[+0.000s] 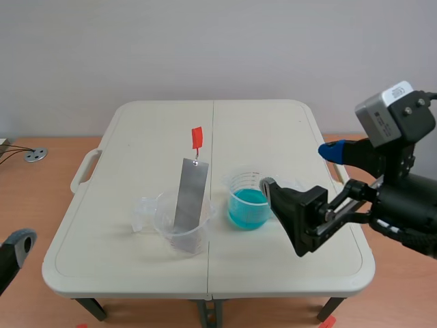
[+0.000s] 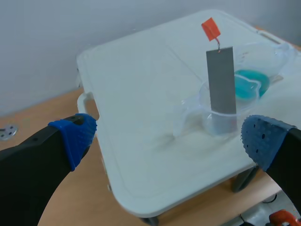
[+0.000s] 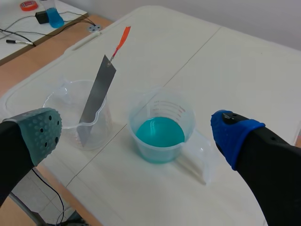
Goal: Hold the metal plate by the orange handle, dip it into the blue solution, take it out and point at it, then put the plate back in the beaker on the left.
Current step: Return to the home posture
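Over the table's (image 1: 273, 123) front right corner the right gripper (image 1: 298, 169) hangs open; the left gripper (image 2: 167, 139) is open off the front left corner; near the front edge the clear beaker (image 1: 181, 225) stands left of the seam, the blue-filled beaker (image 1: 247, 205) right of it; the metal plate (image 1: 190, 195) leans in the clear beaker, orange tab (image 1: 197, 138) uppermost; a clumsy pinch at that small tab could topple the light beaker.

White folding table (image 1: 273, 130) in shot, a seam running down its middle and a carry handle (image 1: 83, 171) jutting off one side. Wood-toned surface (image 1: 34, 212) beneath, and a small grey round disc (image 1: 35, 155) lies on it near that handle. Off to the side, a white bench (image 3: 47, 30) carries a red tape roll (image 3: 29, 5), a blue object (image 3: 55, 18) and a black pen (image 3: 16, 42).
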{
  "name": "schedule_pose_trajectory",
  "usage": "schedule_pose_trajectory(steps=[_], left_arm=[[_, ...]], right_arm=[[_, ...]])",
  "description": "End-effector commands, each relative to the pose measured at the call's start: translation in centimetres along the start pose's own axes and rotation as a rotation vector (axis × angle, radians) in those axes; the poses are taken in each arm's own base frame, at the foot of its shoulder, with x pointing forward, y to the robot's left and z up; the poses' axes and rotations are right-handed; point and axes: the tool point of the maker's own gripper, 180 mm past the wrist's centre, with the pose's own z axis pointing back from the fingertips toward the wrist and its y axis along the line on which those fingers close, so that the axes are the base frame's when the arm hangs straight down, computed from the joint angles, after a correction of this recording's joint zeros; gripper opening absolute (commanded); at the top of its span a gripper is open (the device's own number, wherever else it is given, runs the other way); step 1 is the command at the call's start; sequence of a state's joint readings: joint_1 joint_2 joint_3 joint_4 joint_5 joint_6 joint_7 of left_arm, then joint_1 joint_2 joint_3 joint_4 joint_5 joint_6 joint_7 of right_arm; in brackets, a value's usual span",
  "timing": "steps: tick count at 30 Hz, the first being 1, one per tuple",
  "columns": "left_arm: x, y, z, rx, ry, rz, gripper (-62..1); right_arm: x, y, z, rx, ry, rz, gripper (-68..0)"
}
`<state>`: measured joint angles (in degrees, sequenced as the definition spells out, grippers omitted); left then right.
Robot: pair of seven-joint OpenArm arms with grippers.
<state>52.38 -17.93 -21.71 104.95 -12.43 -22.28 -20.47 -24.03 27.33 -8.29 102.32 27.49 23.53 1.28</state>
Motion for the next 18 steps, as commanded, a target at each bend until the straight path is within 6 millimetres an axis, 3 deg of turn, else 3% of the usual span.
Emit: schedule_pose_trajectory(steps=[1,9,18], left_arm=[[1.1,-0.4,-0.3,-0.006,-0.043,0.002,1.4],[1.6,-2.1,-1.4,-0.058,-0.053,-0.039,1.4],[2.0,-2.2,-2.3,-0.068,-0.071,-0.046,1.4]], right_arm=[[1.1,-0.2,0.5,-0.005,-0.036,0.014,-1.1],[0.5,-0.6,3.1,-0.056,-0.024,0.004,-1.1],[0.4,-0.4,5.2,-0.096,-0.023,-0.01,-1.2]])
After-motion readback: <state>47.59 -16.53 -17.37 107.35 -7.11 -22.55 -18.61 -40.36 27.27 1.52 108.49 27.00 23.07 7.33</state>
